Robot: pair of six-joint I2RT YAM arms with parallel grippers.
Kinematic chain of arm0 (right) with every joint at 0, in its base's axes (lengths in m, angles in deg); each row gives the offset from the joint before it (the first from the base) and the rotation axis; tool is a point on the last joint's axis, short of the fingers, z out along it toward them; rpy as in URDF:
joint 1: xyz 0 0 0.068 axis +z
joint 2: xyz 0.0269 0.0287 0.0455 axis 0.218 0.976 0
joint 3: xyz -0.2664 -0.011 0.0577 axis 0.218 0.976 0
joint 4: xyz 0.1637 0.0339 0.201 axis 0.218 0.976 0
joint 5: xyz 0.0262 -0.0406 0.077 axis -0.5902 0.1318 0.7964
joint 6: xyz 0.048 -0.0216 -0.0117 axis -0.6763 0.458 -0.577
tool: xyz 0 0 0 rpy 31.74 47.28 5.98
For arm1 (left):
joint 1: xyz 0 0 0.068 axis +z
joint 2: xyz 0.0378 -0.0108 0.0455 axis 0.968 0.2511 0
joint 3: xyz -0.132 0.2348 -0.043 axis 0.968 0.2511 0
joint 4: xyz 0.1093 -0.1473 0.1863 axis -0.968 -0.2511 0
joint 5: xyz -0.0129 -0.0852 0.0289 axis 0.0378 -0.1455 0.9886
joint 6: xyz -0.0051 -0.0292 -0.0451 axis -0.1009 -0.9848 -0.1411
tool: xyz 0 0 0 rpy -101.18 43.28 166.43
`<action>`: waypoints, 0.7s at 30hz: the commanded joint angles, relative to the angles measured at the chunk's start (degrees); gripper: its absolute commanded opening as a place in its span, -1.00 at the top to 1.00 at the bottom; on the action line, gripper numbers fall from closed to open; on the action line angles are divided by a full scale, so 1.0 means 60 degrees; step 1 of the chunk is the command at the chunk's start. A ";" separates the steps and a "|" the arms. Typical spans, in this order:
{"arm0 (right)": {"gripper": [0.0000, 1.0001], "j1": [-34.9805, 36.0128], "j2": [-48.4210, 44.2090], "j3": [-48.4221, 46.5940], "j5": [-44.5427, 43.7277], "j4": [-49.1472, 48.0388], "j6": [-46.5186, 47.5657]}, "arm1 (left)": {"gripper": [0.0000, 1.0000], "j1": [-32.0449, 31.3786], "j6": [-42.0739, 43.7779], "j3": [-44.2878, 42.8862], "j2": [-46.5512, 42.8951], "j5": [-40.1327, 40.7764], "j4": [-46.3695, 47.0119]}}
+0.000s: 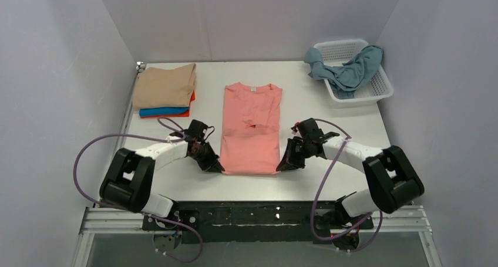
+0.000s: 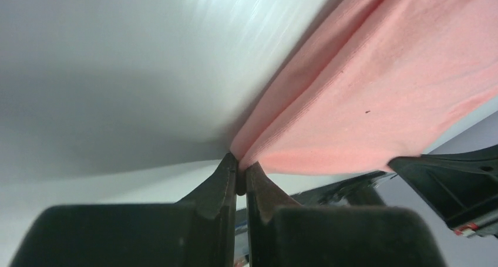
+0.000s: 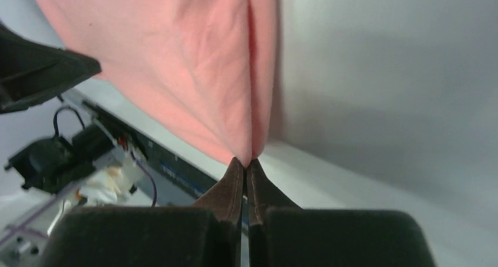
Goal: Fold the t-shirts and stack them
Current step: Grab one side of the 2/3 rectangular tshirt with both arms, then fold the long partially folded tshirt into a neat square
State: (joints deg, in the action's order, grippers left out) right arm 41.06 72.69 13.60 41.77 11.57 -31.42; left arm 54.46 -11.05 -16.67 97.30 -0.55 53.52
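Your left hand is pinched shut on the near-left corner of the salmon shirt, and your right hand is pinched shut on its near-right corner. In both wrist views the fingers are closed on a fold of pink cloth with no gap showing.

The shirt lies flat in the middle of the tabletop with its sleeves tucked in. Its long axis runs from the near edge to the far edge, collar at the far end. From both hands, then, the whole body of the shirt stretches straight away toward the far edge. Neither arm is nearer, as each holds its own hem corner.

The next move is probably to carry the hem over toward the collar. That calls for raising both corners evenly and keeping the hem taut between them.

That path looks open. The finished stack sits at the far-left corner, with the beige shirt on top of the blue shirt and the orange shirt, well apart from the salmon one. The basket stands at the far-right corner with the grey-blue shirt draped over its rim.
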 commanded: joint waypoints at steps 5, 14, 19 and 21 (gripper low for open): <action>0.97 0.0952 -0.3196 0.0020 0.1850 0.4469 0.0879 | 1.00 -0.0851 -0.0464 0.1544 -0.4865 0.0924 -0.4752; 0.97 0.1422 -0.4635 -0.1406 0.4472 0.7084 0.1434 | 1.00 -0.1174 -0.0200 -0.0163 -0.8083 0.0328 -0.7829; 0.97 0.1422 -0.4907 -0.1362 0.6401 0.6737 0.1042 | 1.00 -0.1174 0.0350 -0.1312 -0.8250 0.0062 -0.8334; 0.97 0.1415 -0.5006 -0.1318 0.6800 0.6198 0.0728 | 1.00 -0.1174 0.0431 -0.1506 -0.8157 0.0117 -0.8296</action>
State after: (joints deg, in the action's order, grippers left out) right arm 49.41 44.53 6.10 71.02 47.24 -25.83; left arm 47.19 -11.75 -22.65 47.82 -1.88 13.52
